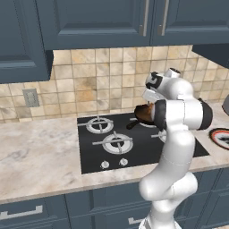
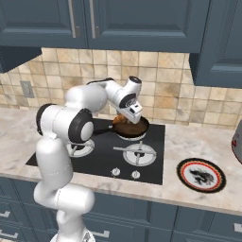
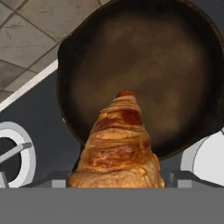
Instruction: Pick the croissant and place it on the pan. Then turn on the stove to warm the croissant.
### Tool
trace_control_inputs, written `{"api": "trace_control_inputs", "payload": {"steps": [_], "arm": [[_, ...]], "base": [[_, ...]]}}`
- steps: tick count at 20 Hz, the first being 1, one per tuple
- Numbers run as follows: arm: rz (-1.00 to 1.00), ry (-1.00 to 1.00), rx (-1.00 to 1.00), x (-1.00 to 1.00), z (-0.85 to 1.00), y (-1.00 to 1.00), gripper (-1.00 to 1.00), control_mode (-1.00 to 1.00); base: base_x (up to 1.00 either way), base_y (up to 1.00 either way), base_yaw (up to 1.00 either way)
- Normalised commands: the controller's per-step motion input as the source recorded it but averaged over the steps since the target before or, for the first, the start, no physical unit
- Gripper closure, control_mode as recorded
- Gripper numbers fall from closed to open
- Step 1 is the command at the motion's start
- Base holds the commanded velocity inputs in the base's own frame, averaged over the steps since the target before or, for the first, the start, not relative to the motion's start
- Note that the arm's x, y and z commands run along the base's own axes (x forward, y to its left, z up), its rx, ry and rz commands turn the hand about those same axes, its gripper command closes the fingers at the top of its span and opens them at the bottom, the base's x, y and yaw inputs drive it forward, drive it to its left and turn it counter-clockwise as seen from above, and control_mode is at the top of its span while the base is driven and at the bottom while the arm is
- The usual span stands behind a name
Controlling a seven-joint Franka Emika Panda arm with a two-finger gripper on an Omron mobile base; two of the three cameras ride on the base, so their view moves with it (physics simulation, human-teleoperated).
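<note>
gripper (image 2: 125, 118) — jaws part-open, clamped on croissant (image 3: 119, 146) | croissant held just above pan (image 3: 144, 70), over its near edge | pan on stove (image 1: 134, 147), back burner | risk: released here, croissant may land on rim — roll onto stove

You've got a chunky glossy white arm (image 1: 176, 134) here, rounded segments with dark black bands at the joints, plus a white wrist block with dark patches up top.

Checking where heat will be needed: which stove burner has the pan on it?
The back right burner holds the pan; the other burners on the stove show bare grates.
</note>
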Motion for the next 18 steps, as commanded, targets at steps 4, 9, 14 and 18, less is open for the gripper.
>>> {"api": "trace_control_inputs", "payload": {"steps": [4, 9, 14, 18], "arm": [[0.02, 0.01, 0.00, 0.18, -0.11, -0.09, 1.00, -1.00], [0.02, 0.03, 0.00, 0.15, -0.12, -0.01, 1.00, -1.00], [0.02, 0.04, 0.00, 0.08, -0.12, 0.00, 1.00, -1.00], [0.02, 0.04, 0.00, 0.09, -0.12, 0.00, 1.00, -1.00]], "base": [[0.00, 0.00, 0.00], [0.00, 0.00, 0.00], [0.00, 0.00, 0.00], [0.00, 0.00, 0.00]]}}
